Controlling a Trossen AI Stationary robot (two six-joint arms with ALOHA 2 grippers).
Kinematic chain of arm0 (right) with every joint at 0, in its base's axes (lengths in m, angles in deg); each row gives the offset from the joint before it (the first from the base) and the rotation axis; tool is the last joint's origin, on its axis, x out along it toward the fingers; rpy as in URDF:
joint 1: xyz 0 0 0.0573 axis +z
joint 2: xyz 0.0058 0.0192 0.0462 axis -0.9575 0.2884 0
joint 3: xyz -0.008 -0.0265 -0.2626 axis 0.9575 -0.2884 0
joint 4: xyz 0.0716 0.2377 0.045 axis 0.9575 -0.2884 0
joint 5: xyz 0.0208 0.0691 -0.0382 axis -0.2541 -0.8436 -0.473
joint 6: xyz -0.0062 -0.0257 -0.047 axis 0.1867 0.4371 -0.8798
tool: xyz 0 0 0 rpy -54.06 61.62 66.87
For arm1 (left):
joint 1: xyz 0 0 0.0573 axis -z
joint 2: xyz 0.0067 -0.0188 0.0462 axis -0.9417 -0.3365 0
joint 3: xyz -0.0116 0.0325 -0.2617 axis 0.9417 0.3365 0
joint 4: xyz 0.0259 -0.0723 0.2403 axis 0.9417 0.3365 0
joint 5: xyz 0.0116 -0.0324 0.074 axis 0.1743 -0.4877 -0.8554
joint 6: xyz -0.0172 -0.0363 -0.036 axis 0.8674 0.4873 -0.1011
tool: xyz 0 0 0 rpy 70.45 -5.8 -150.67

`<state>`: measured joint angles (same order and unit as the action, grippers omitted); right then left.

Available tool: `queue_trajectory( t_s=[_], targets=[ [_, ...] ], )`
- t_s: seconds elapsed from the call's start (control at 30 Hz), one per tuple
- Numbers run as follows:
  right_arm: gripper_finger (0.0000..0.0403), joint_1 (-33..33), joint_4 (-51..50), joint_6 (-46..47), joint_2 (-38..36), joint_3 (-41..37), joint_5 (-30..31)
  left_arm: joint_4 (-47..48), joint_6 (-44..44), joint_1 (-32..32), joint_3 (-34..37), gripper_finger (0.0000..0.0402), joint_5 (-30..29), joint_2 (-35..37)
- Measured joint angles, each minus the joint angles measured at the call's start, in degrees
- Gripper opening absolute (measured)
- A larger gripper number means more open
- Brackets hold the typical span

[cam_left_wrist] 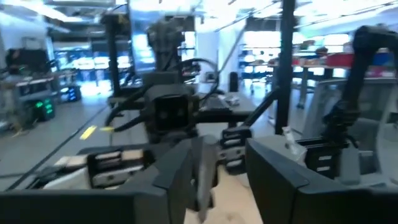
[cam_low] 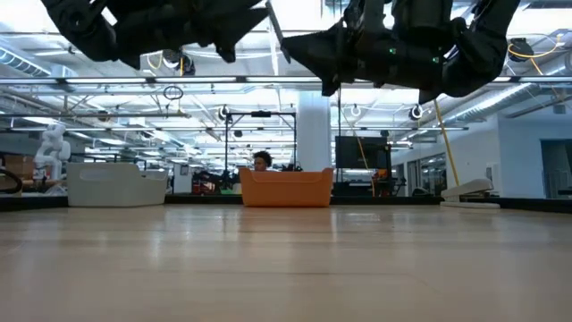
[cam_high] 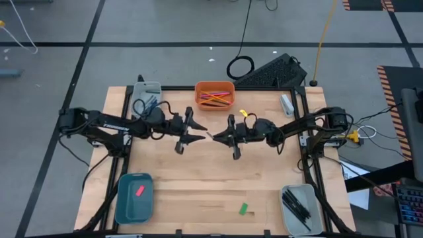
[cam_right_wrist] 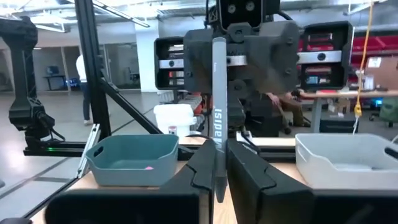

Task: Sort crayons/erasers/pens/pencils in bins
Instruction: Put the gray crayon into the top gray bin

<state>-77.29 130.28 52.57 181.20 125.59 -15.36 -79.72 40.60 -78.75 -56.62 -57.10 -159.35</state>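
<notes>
Wooden table (cam_high: 198,178), high view: we see the left hand (cam_high: 195,132) and right hand (cam_high: 221,137) nearly tip to tip at mid-table. Orange bin (cam_high: 214,94) holds pencils (cam_high: 215,98), teal bin (cam_high: 134,197) the pink eraser (cam_high: 139,190); green eraser (cam_high: 243,209) lies loose. Right wrist view: the right hand (cam_right_wrist: 216,177) is closed on a grey pen (cam_right_wrist: 217,118), upright. Left wrist view: the left hand (cam_left_wrist: 205,186) stands open around that pen.

A pale wooden table top (cam_high: 198,178) sits inside a black metal frame (cam_high: 310,165). On the grey floor beyond its far edge lie a black wedge-shaped object (cam_high: 272,70) and a coiled black cable (cam_high: 240,67) (just beside each other). A yellow cable (cam_high: 324,36) runs across the floor nearby.
</notes>
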Motion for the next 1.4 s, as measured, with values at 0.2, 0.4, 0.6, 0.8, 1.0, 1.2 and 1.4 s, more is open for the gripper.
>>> queue_trajectory(
  t_s=[0.2,0.4,0.6,0.8,1.0,1.2,1.4],
  targets=[
    [0.0022,0.0,1.4,-1.8,0.0,0.0,-1.0,0.2,-0.8,1.5,-2.9,0.0128,0.5,-3.1],
    [0.0022,0.0,2.4,-1.8,0.0,0.0,-1.9,0.0,-1.6,1.5,-5.1,0.0127,0.6,-5.9],
    [0.0022,0.0,2.6,-2.0,0.0,0.0,-1.9,-0.5,-2.6,1.8,-5.4,0.0124,1.3,-5.8],
    [0.0025,0.0,2.7,-2.1,0.0,0.0,-2.2,-0.6,-2.8,1.7,-5.4,0.0067,2.3,-5.8],
    [0.0042,0.1,2.6,-1.9,0.0,0.0,-2.3,-0.6,-3.8,1.7,-5.4,0.0017,2.3,-5.8],
    [0.0090,0.0,1.4,-1.9,0.0,0.1,-1.9,-0.6,-3.5,1.7,-5.4,0.0032,2.4,-5.8],
    [0.0168,0.0,0.3,0.2,0.0,0.1,-0.9,3.1,-3.8,0.3,-5.3,0.0016,2.2,-4.2]
  ],
)
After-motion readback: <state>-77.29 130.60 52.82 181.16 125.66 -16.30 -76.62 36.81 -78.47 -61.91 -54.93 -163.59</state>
